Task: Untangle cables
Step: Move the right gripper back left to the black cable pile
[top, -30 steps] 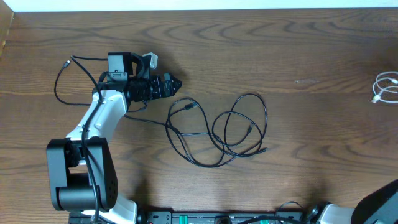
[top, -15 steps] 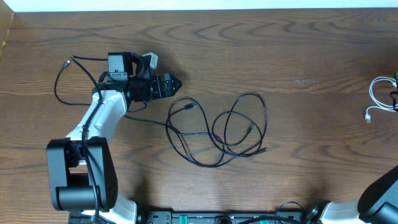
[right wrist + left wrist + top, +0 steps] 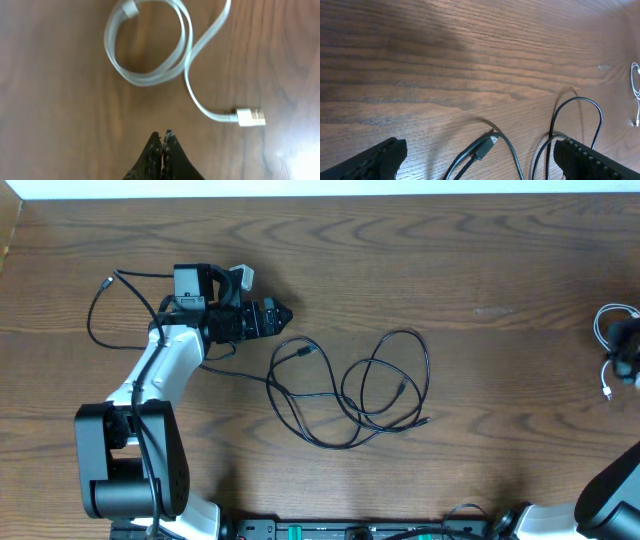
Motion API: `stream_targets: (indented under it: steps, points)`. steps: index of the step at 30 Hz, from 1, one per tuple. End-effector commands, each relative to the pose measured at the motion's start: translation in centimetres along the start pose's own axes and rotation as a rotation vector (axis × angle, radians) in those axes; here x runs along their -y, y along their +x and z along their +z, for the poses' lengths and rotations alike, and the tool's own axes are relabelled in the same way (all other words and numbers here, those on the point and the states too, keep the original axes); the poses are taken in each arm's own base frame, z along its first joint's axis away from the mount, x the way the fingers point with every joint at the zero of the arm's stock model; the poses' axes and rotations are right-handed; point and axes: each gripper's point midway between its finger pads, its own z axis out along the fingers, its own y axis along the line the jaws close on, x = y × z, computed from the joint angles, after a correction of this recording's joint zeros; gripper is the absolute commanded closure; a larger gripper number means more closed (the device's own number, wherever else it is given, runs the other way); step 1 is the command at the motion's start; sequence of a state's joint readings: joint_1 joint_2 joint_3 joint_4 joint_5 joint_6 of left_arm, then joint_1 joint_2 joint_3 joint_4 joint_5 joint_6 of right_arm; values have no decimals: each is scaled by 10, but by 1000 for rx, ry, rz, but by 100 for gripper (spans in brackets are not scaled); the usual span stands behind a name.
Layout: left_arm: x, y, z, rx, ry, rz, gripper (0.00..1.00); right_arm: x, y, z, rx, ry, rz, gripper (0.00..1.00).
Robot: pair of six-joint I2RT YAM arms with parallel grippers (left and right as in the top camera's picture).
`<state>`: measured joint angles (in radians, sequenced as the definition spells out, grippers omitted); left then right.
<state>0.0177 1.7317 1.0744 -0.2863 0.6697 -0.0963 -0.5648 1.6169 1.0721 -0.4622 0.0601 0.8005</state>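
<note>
At the left side of the table (image 3: 450, 260), the left arm (image 3: 165, 365) bends up from its base and reaches out to the right, low over the wood. The left gripper (image 3: 278, 317) has its two fingers spread wide apart and holds nothing. Just in front of it lie the black cables (image 3: 362, 408), looped over each other in the middle of the table. One small black plug (image 3: 487, 144) lies on the wood close in front of the open fingers. One more black cable (image 3: 90, 320) curls at the far left, beside that arm.

Far off at the right edge, the right gripper (image 3: 162, 137) points down at the table. Its fingers are pressed tight together with nothing between them. The white cable (image 3: 150, 80) lies flat in a loop just past the fingertips, not touching them. Its white plug (image 3: 251, 117) sticks out to one side.
</note>
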Motion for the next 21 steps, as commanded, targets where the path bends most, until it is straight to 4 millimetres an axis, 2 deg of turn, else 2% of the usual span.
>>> stream_targets:
  steps: [1,2,3,5,6,8,10,11,13,15,16,17,21]
  points:
    - [0,-8,-1,14,-7,18,0,4,53,12,-149,-20,-47,99]
    - [0,-8,-1,14,-7,18,0,5,71,15,-188,-26,-65,98]
    - [0,-8,-1,14,-7,18,0,6,92,18,-223,-36,-95,94]
    - [0,-8,-1,14,-7,18,0,3,116,23,-244,-64,-140,88]
    - [0,-8,-1,14,-7,18,0,-3,135,25,-251,-96,-184,85]
    - [0,-8,-1,14,-7,18,0,-12,155,26,-257,-141,-233,81]
    - [0,-8,-1,14,-7,18,0,-28,184,21,-266,-208,-311,80]
    - [0,-8,-1,14,-7,18,0,-41,201,15,-276,-247,-357,79]
    - [0,-8,-1,14,-7,18,0,-56,220,7,-283,-302,-408,78]
    - [0,-8,-1,14,-7,18,0,-83,253,-11,-313,-421,-500,78]
    - [0,-8,-1,14,-7,18,0,-104,275,-28,-327,-543,-623,77]
    - [0,-8,-1,14,-7,18,1,-118,286,-41,-328,-610,-704,76]
    - [0,-8,-1,14,-7,18,0,-148,300,-76,-354,-630,-873,71]
